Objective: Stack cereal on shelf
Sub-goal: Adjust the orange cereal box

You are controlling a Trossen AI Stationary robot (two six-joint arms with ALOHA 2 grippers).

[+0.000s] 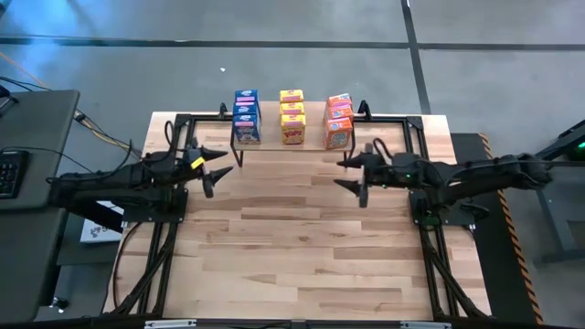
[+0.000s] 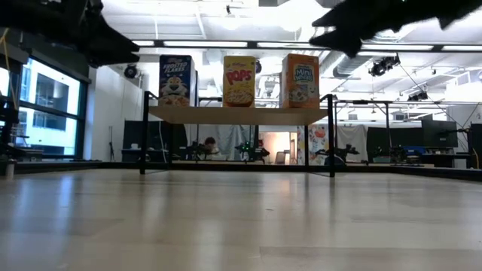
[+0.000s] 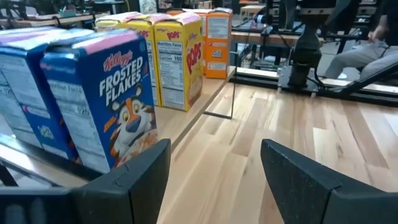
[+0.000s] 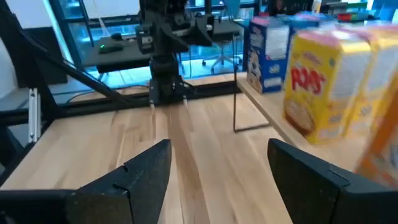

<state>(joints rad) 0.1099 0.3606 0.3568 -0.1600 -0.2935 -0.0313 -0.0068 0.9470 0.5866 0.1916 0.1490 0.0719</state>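
Three rows of cereal boxes stand on their bottoms on the shelf point(image 1: 291, 144) at the table's far edge: blue point(image 1: 246, 115), yellow point(image 1: 292, 116) and orange point(image 1: 339, 121). In the low view the front blue box point(image 2: 175, 80), yellow box point(image 2: 239, 80) and orange box point(image 2: 300, 80) stand upright on the shelf top point(image 2: 238, 114). My left gripper point(image 1: 217, 170) is open, near and left of the shelf, with nothing between its fingers point(image 3: 211, 168). My right gripper point(image 1: 352, 172) is open, near and right of the shelf, also with nothing between its fingers point(image 4: 217, 168).
Black frame rails point(image 1: 164, 238) run along both table sides and behind the shelf. A desk with a keyboard point(image 1: 11, 172) stands left of the table. Bare wood tabletop point(image 1: 292, 247) lies between the arms and toward the near edge. A person sits in the room beyond point(image 2: 209, 145).
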